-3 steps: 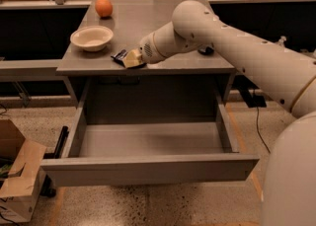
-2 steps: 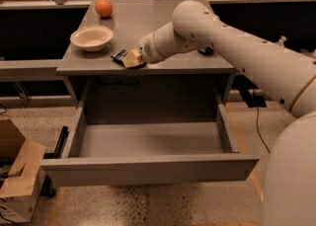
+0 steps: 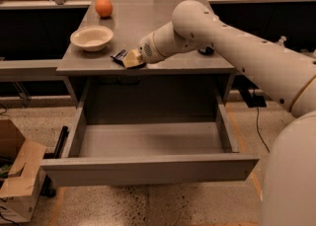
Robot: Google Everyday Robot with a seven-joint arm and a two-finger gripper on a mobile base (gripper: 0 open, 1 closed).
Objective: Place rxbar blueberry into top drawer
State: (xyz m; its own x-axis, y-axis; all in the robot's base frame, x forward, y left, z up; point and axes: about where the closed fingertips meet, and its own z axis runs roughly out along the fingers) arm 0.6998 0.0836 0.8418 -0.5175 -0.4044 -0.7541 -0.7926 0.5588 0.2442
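The rxbar blueberry (image 3: pixel 118 55) is a small dark wrapper lying on the grey table (image 3: pixel 148 22) near its front edge, left of centre. My gripper (image 3: pixel 130 58) sits right at the bar's right end, touching or covering it, low over the tabletop. The white arm reaches in from the right. The top drawer (image 3: pixel 148 169) is pulled wide open below the table's front edge. Its inside shows nothing in it. The bar is above the drawer's back left part.
A white bowl (image 3: pixel 92 37) stands left of the bar and an orange (image 3: pixel 103 7) sits at the table's back left. A small dark object (image 3: pixel 206 50) lies behind the arm. A cardboard box (image 3: pixel 19 180) stands on the floor at the left.
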